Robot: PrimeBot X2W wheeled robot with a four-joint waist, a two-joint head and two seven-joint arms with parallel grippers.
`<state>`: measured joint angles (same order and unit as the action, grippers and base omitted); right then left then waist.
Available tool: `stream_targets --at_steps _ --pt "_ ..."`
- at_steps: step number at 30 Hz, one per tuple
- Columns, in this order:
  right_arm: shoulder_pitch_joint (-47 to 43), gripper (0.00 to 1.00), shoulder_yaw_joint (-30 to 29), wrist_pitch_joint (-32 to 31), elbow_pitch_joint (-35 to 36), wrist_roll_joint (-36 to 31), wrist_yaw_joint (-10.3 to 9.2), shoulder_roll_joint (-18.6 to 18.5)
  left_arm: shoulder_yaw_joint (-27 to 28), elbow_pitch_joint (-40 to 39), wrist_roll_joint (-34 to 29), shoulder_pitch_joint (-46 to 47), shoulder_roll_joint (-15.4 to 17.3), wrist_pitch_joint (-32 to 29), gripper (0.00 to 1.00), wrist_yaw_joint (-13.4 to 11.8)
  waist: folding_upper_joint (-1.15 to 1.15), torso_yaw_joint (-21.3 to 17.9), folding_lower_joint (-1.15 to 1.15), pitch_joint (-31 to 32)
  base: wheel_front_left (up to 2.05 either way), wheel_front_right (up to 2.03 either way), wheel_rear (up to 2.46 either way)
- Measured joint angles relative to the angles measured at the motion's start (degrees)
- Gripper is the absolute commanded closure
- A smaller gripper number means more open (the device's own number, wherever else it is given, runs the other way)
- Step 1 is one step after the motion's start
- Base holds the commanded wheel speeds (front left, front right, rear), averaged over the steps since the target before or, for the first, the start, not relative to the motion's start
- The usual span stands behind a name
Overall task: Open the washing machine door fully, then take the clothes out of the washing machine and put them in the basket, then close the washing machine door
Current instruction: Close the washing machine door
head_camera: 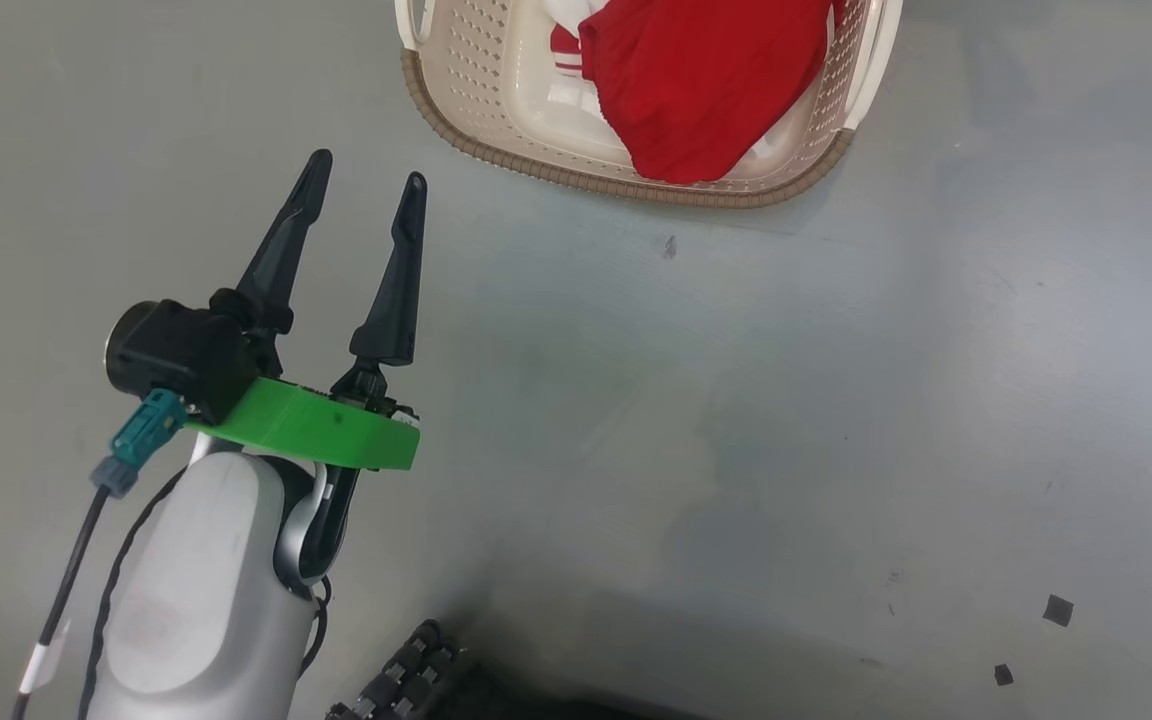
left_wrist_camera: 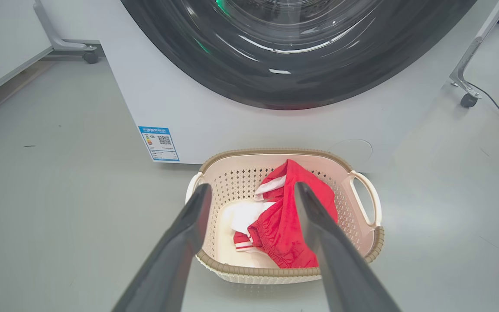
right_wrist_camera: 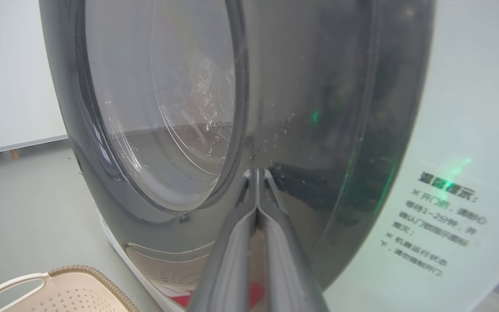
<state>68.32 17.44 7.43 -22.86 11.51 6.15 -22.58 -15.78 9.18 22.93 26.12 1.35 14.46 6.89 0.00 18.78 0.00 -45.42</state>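
Note:
Red clothes point(head_camera: 706, 80) with white trim lie in the cream basket point(head_camera: 496, 150) at the top of the head view; the left wrist view has the clothes point(left_wrist_camera: 288, 221) and basket point(left_wrist_camera: 362, 247) on the floor in front of the white washing machine point(left_wrist_camera: 215, 112). My left gripper point(head_camera: 368, 180) hangs open and empty over the floor, left of and short of the basket; its fingers point(left_wrist_camera: 180, 242) frame the basket. The glossy black washing machine door point(left_wrist_camera: 293, 65) looks shut against the machine front. My right gripper point(right_wrist_camera: 256, 173) is shut, its tips against the door point(right_wrist_camera: 310, 130) beside the glass bowl.
Grey floor point(head_camera: 736, 450) spreads around the basket. Caster legs of stands flank the machine at the left point(left_wrist_camera: 89, 56) and right point(left_wrist_camera: 468, 99). A blue label point(left_wrist_camera: 159, 144) sits low on the machine front. My own base point(head_camera: 406, 680) shows at the bottom edge.

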Motion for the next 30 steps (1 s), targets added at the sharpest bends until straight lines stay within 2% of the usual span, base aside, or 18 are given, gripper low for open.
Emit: stream_targets --at_steps 11,20,30 --pt "-2.72 1.00 0.23 4.58 -5.34 0.09 -0.86 0.76 1.12 1.48 -0.03 0.35 -0.08 0.00 0.00 0.03 0.00 -0.55 0.00 3.16 0.00 0.00 0.00" --pt "-14.02 1.00 -0.20 6.60 -7.12 2.68 -1.41 2.87 2.78 3.16 -2.02 0.26 -0.08 0.24 0.00 0.03 0.00 -2.58 0.00 9.55 0.00 0.00 0.00" --pt "-26.03 1.00 -2.00 7.01 -6.19 4.81 -3.35 5.80 4.37 4.71 -4.68 -2.93 0.45 0.24 0.00 0.04 0.00 -6.27 -0.01 16.92 0.00 0.00 0.00"
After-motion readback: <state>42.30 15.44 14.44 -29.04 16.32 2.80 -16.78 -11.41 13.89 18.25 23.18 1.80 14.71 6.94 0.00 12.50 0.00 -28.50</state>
